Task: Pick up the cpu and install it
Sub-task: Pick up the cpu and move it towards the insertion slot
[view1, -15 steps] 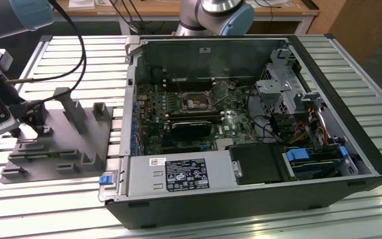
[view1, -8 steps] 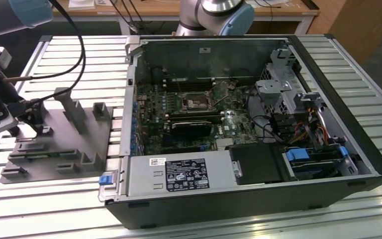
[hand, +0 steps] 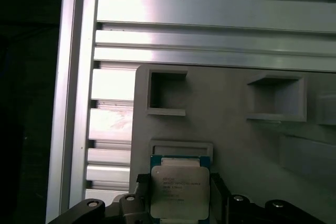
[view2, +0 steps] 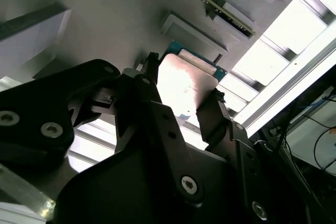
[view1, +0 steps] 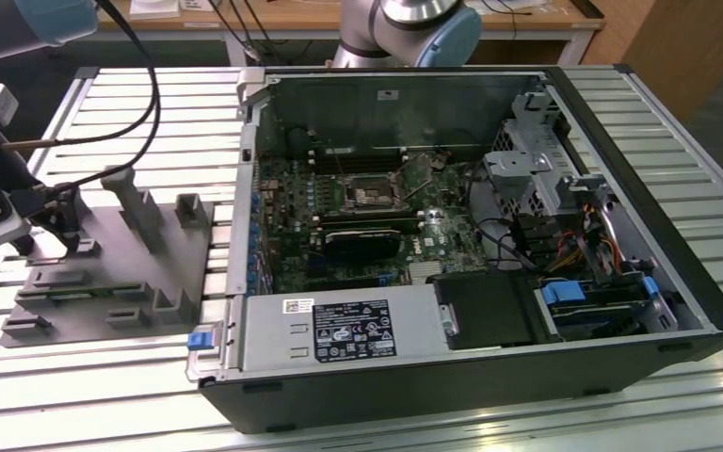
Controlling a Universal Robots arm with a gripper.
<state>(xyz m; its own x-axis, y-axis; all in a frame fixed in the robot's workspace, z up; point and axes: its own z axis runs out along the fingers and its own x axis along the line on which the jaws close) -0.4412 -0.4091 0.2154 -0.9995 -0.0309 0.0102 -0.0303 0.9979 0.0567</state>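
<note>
Cpu (hand: 179,192) (view2: 184,85), silver top up, on grey fixture block (hand: 236,145) (view1: 123,273), just beside low raised ledge near block's edge. My gripper (hand: 179,203) (view2: 184,80) (view1: 48,235) clamped on cpu, one black finger (view2: 210,116) against each opposite side. Block lies on slatted aluminium table (hand: 210,9), at exterior view's left. Open computer case (view1: 462,377) beside block; motherboard socket (view1: 372,193) well apart from me.

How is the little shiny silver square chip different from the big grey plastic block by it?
The small flat square cpu with its silver metal top shines; the wide grey plastic fixture block looks dull. The cpu is far smaller than the block. The cpu is smooth and flat; the block has posts and square pockets. Both have straight edges.
</note>
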